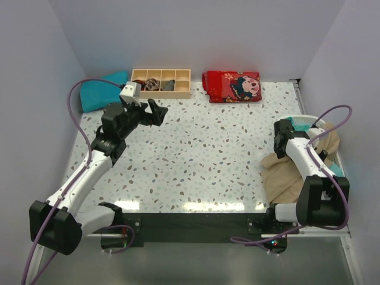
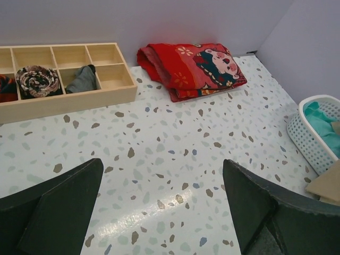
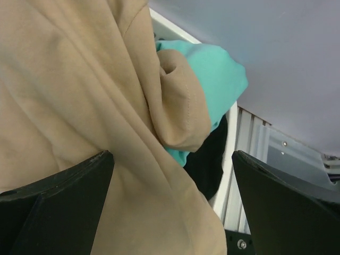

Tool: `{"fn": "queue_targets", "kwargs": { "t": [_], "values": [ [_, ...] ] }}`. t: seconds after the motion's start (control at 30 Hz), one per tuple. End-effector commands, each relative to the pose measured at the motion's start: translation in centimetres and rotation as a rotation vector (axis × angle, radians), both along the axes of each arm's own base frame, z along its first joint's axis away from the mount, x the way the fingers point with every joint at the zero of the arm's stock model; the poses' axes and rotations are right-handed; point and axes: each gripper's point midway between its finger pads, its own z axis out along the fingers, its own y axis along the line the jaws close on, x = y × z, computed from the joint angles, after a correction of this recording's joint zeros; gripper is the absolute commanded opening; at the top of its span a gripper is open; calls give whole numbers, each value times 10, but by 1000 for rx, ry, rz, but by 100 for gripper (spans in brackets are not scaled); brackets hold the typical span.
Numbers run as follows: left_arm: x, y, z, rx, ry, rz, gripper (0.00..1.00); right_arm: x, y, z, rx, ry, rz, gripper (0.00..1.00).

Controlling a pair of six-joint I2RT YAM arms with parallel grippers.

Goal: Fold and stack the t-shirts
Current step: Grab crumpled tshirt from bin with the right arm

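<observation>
My left pincer (image 2: pixel 163 164) and right pincer (image 3: pixel 172 155) were wide open and empty. The tan shirt (image 1: pixel 285 178) hung crumpled over the basket (image 2: pixel 303 133), a teal shirt (image 3: pixel 218 79) inside. I think most folding was left.

free: middle of table (image 1: pixel 196 160) is left open from side to side | far edge: blocked by wooden tray (image 1: pixel 161 83), red folded cloth (image 1: pixel 233 86), teal shirt (image 1: pixel 101 92) in left corner | right edge: taken up by basket (image 2: pixel 311 141) and tan shirt (image 1: pixel 284 178) hung over its rim

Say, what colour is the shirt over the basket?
The shirt is tan; right wrist view.
</observation>
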Motion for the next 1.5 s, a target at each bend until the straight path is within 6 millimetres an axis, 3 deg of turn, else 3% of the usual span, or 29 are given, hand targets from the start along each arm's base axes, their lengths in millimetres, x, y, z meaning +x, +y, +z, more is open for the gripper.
{"fn": "queue_targets", "kwargs": {
  "t": [0.0,0.13,0.3,0.43,0.5,0.53,0.57,0.63,0.7,0.8,0.83,0.93,0.97,1.03,1.07,1.1,1.13,1.2,1.23,1.3,1.33,1.47],
  "values": [
    [6,-9,12,-15,-13,-32,100,14,-13,-21,53,-56,2,98],
    [8,-9,7,-6,-2,-28,100,28,-13,-29,114,-90,49,96],
    [9,-10,12,-11,-20,-31,100,44,-1,-12,185,-194,165,95],
    [12,-11,9,-9,-13,-36,100,52,0,-7,181,-236,219,87],
    [13,-12,7,-5,-3,-36,100,55,-1,-9,184,-209,213,70],
    [14,-12,6,-3,-3,-35,100,54,-3,-20,190,-158,196,62],
    [13,-12,6,-2,0,-35,100,55,-4,-21,192,-148,187,46],
    [13,-11,6,1,-1,-35,100,56,-4,-32,210,-116,176,28],
    [14,-10,6,7,-1,-30,100,56,-3,-38,224,-112,178,22],
    [13,-9,6,10,-2,-24,100,58,-2,-36,230,-137,186,0],
    [13,-9,8,11,-6,-23,100,58,-2,-32,224,-143,191,0],
    [13,-9,5,11,-3,-23,100,69,7,-5,238,-225,320,0],
    [14,-9,6,8,-8,-21,100,73,13,19,234,-308,378,0],
    [15,-9,2,8,-1,-20,100,88,34,45,282,-369,564,0],
    [16,-10,3,2,-3,-20,100,94,43,72,285,-428,631,0],
    [16,-10,3,1,-1,-21,100,96,62,87,341,-465,730,0],
    [18,-10,0,1,4,-20,100,101,70,119,339,-514,797,0],
    [19,-11,-1,-4,7,-20,100,103,100,140,436,-537,937,0],
    [19,-12,0,-8,7,-23,100,104,114,175,448,-592,1020,0],
    [20,-12,1,-10,5,-21,100,104,140,197,510,-615,1156,0],
    [20,-11,2,-11,2,-15,100,100,169,224,562,-653,1320,0],
    [21,-2,7,-8,-7,37,100,80,230,262,713,-696,1667,0]
  ]
}}
